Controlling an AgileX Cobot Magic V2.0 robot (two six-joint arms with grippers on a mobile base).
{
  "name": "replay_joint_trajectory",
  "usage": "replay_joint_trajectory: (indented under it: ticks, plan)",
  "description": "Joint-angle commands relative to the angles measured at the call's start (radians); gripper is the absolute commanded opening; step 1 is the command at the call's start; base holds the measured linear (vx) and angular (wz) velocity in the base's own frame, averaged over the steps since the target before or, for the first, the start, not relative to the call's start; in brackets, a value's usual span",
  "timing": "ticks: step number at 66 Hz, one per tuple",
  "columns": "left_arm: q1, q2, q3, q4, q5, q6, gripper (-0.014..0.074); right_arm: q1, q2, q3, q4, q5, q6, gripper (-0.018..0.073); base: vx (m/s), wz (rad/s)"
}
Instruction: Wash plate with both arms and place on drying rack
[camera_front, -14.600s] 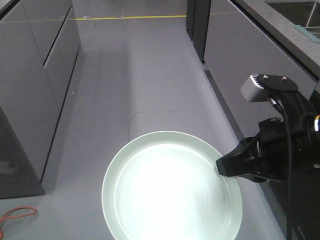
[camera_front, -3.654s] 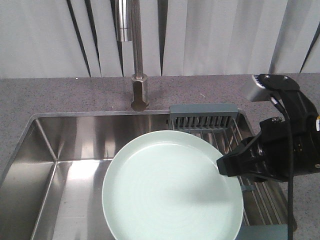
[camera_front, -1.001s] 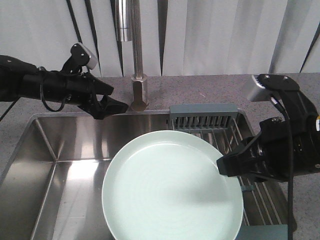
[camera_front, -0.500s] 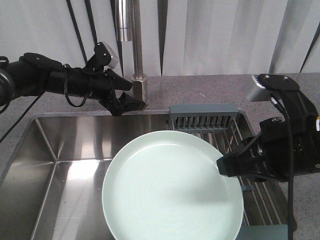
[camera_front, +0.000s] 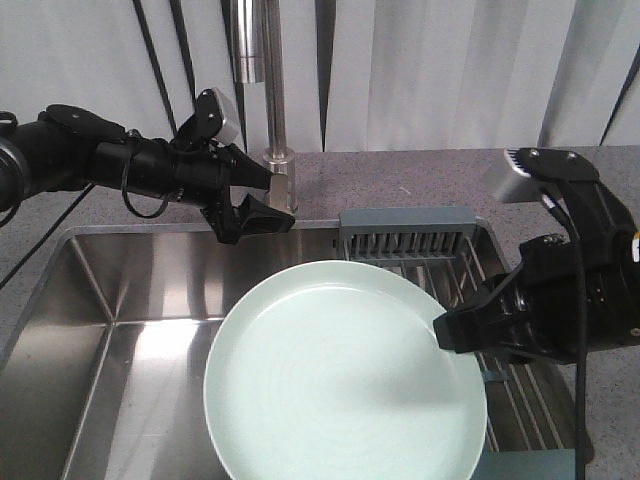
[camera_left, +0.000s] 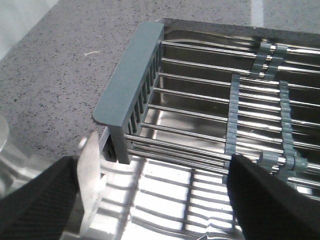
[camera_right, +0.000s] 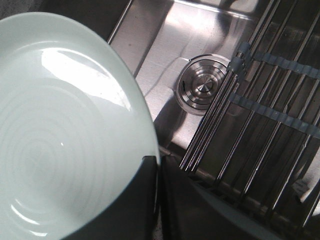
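Right gripper is clamped on the right rim of the pale green plate, holding it tilted above the steel sink. Beyond the plate, the drying rack spans the sink's right side. Farthest back, the left gripper hovers with jaws spread wide and empty, beside the faucet base.

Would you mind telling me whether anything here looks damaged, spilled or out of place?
Nothing stands out: the plate looks whole where visible, gripped at its rim by the right tool; the drying rack sits squarely across the sink, and no spill shows.
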Motion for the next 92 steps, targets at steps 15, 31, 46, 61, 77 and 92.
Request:
replay_joint_trajectory:
  ticks: [15,31,46,61,77,92]
  plan:
    - [-0.008,-0.061,-0.030,-0.078,0.192,0.008,0.0575,0.002,-0.021,-0.025,0.035,-0.037,-0.010,-0.0008,0.00,0.00]
    - [-0.008,-0.062,-0.030,-0.078,0.154,-0.057,0.0575,0.002,-0.021,-0.025,0.035,-0.037,-0.010,-0.0008,0.00,0.00]
    - [-0.008,-0.069,-0.030,-0.070,0.141,-0.133,0.0575,0.002,-0.021,-0.025,0.035,-0.037,-0.010,-0.0008,0.00,0.00]
    - [-0.008,-0.169,-0.030,0.075,0.044,-0.267,0.0575,0.002,-0.021,-0.025,0.035,-0.037,-0.010,-0.0008,0.00,0.00]
    - [0.002,-0.296,-0.029,0.337,-0.055,-0.624,0.0575,0.002,-0.021,-0.025,0.035,-0.037,-0.010,-0.0008,0.00,0.00]
    - [0.078,-0.445,0.035,0.504,0.028,-0.979,0.0572,0.002,-0.021,-0.025,0.035,-0.037,-0.010,-0.0008,0.00,0.00]
